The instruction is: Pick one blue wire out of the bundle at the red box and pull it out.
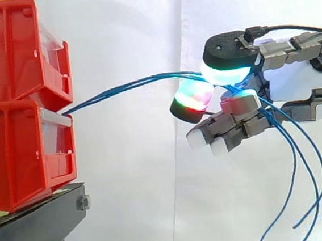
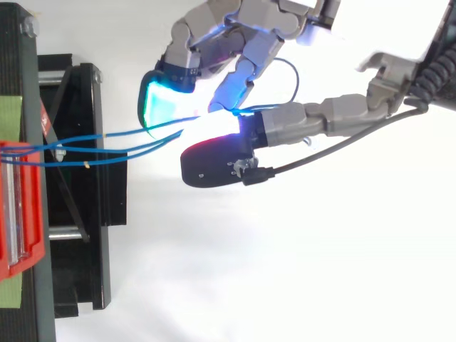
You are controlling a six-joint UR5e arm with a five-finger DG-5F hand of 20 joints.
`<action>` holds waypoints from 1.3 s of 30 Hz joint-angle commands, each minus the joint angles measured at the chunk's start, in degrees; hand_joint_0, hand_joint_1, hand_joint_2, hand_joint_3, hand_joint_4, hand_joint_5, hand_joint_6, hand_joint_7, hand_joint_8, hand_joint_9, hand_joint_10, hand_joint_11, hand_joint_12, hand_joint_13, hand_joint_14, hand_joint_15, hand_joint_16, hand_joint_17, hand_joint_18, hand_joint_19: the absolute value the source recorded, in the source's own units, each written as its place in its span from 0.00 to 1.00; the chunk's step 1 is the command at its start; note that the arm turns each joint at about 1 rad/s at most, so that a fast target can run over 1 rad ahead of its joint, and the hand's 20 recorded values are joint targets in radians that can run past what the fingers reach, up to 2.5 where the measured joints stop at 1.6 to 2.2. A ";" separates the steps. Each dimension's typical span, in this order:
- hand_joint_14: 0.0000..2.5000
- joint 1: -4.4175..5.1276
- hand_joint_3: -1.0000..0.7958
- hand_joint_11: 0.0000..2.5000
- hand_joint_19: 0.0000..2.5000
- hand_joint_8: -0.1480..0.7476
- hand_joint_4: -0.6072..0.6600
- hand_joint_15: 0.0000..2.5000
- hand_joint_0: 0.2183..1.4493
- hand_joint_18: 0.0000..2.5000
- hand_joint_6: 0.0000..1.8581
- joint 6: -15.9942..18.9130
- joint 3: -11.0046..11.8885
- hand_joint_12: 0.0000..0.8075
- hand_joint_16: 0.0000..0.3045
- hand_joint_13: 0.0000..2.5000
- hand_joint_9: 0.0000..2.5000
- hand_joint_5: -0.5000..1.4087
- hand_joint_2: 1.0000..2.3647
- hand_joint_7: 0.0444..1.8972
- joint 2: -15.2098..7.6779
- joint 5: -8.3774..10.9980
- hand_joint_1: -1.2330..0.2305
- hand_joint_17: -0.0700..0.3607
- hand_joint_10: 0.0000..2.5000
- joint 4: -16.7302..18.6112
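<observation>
Several thin blue wires (image 1: 123,87) come out of the slot between the upper red box (image 1: 6,50) and the lower red box (image 1: 15,151) and run in a loose, gentle arch to the right. My hand (image 1: 297,82) is level with them, well right of the boxes. The wires pass between a cyan-glowing fingertip (image 1: 228,73) and a red-green glowing fingertip (image 1: 192,101), which pinch them. Their loose ends (image 1: 302,169) hang down below the palm. From above, the wires (image 2: 107,142) converge between the cyan pad (image 2: 160,100) and the dark thumb tip (image 2: 214,162). How many wires are pinched is hidden.
The red boxes sit stacked on a black stand (image 1: 40,223) at the left, with the stand's frame (image 2: 78,214) seen from above. A white curtain backs the scene. Open air lies between the boxes and my hand.
</observation>
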 commanded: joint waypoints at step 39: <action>0.01 0.18 0.40 0.42 0.26 0.48 0.60 0.18 0.28 0.21 0.42 1.17 -0.04 0.49 0.19 0.27 0.51 0.21 0.01 0.51 -0.09 -0.30 0.38 0.47 0.01 0.00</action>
